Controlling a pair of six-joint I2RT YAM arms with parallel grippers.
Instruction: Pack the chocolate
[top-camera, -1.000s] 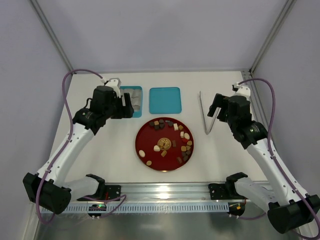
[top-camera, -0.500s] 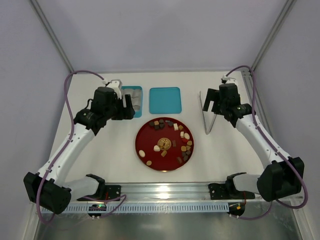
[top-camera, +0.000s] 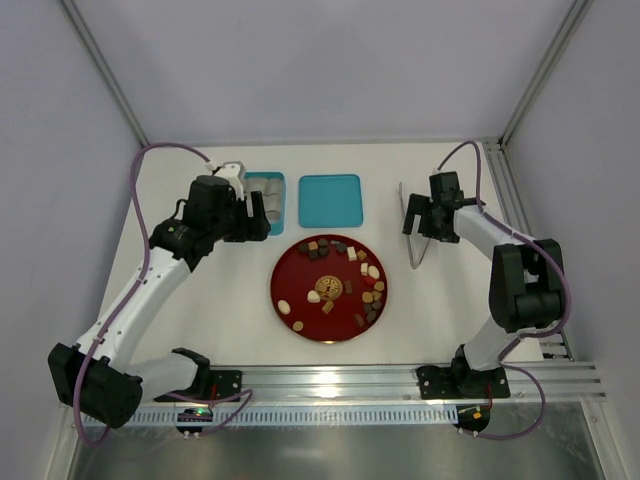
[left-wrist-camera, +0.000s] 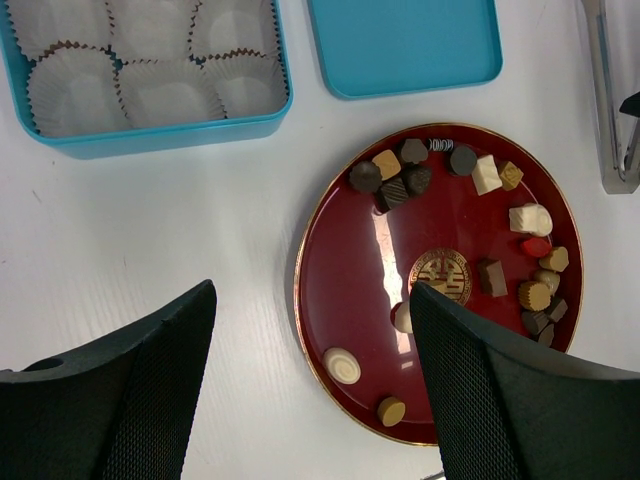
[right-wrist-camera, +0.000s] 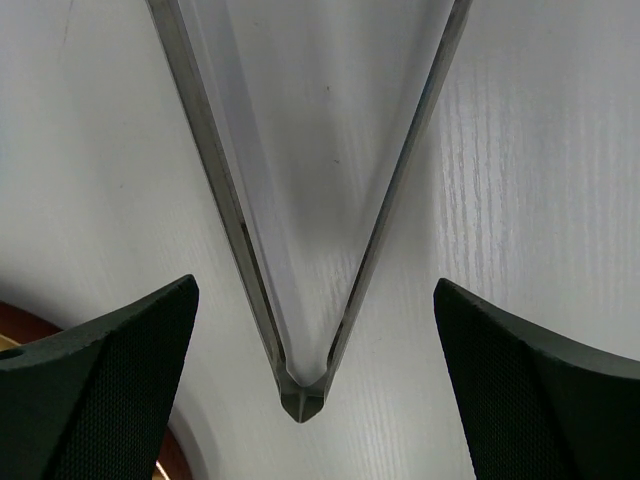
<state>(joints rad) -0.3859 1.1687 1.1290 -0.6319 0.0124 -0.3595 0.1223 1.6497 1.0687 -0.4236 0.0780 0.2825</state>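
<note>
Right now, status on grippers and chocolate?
Left gripper open, empty. Right gripper open above tongs. Chocolate all on red plate; visible box cups unfilled. Nothing in the way.

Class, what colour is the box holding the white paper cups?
The box is turquoise blue, clearest in the left wrist view.

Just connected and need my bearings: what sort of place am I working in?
Likely a lab robot cell, not a kitchen: plain walls on metal framing, two arms bolted to a rail.

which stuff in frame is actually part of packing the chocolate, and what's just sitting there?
In the job:
- chocolate
- red plate holding it
- blue box with paper cups
- tongs

Lying about:
- blue lid, likely unused until the end
</note>
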